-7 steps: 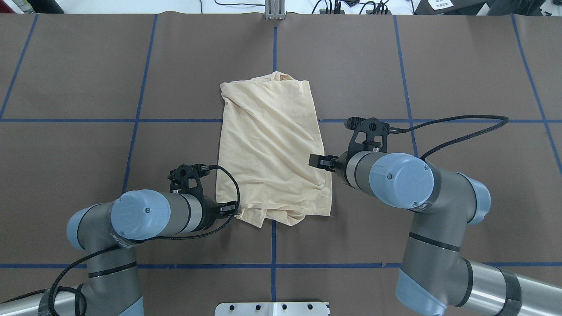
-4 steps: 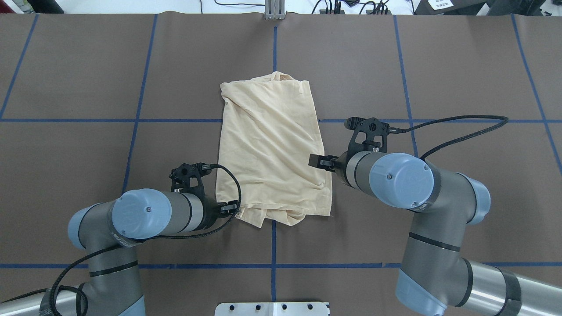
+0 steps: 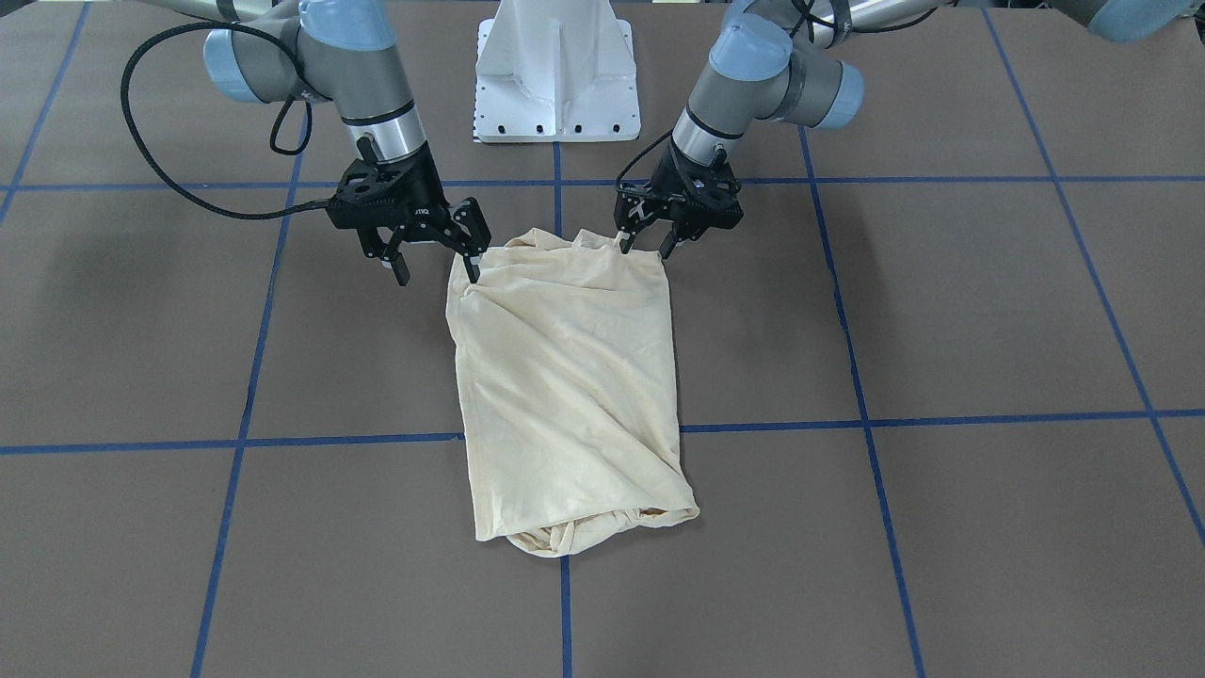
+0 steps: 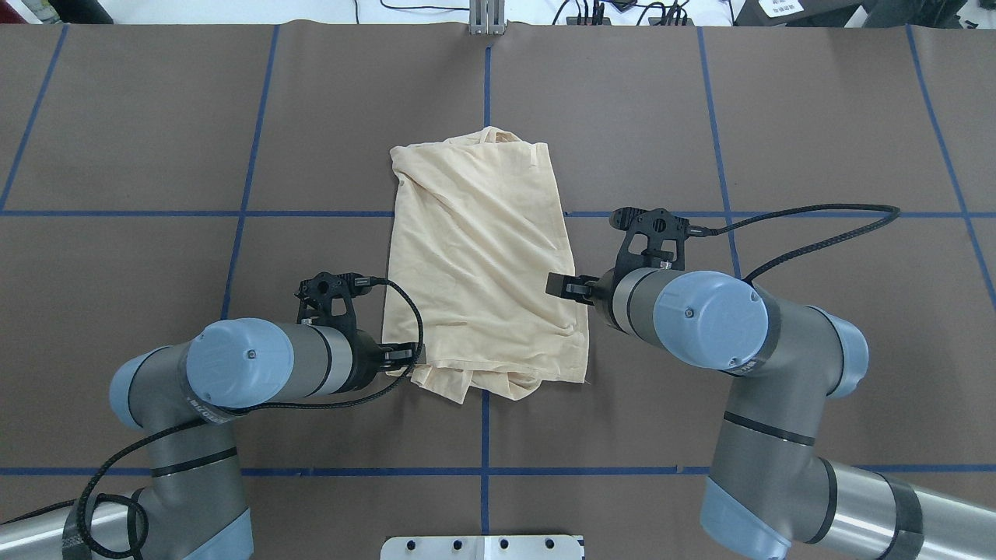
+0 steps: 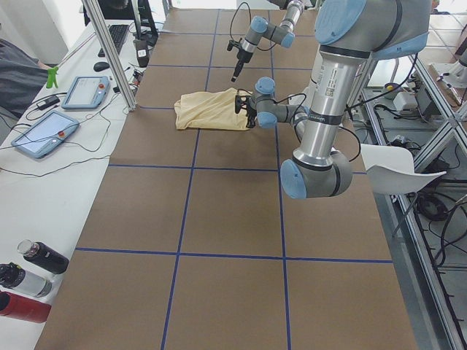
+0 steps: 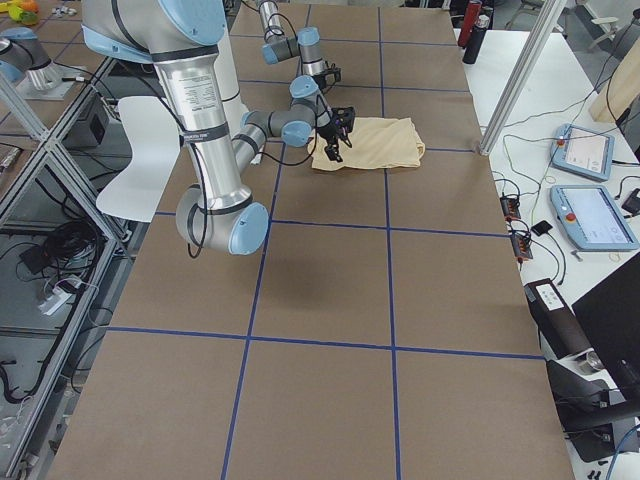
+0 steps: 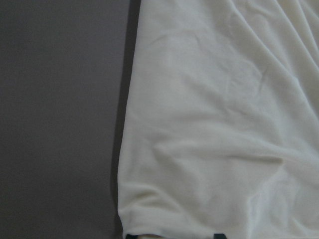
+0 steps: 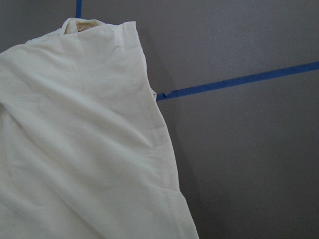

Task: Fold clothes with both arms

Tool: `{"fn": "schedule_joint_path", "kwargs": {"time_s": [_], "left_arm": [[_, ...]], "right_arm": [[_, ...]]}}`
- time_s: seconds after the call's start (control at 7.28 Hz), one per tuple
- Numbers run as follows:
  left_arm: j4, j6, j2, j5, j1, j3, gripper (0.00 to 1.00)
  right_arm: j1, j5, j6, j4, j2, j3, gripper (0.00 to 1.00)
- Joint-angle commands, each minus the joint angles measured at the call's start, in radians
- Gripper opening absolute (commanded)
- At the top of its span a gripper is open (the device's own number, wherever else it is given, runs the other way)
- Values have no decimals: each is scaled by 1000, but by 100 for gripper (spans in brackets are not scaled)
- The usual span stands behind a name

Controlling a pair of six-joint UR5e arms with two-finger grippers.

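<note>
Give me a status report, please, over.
Left gripper open, right gripper open, neither holding. Shirt lies folded narrow on table, left gripper at its robot-side end, right gripper halfway along its right edge. Nothing in the way.

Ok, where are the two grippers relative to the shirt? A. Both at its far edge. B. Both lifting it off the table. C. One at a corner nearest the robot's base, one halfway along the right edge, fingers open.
C: the left gripper and right gripper stand with fingers spread at the left base-side corner and halfway along the right edge of the shirt, which lies on the table.
</note>
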Motion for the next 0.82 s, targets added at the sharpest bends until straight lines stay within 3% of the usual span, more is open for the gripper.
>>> {"fn": "schedule_joint_path", "kwargs": {"time_s": [0.0, 0.69], "left_arm": [[0, 21, 1, 0, -11, 12, 69], [-1, 18, -4, -3, 1, 26, 69]], "right_arm": [[0, -1, 0, 0, 0, 0, 100], [0, -1, 0, 0, 0, -1, 100]]}}
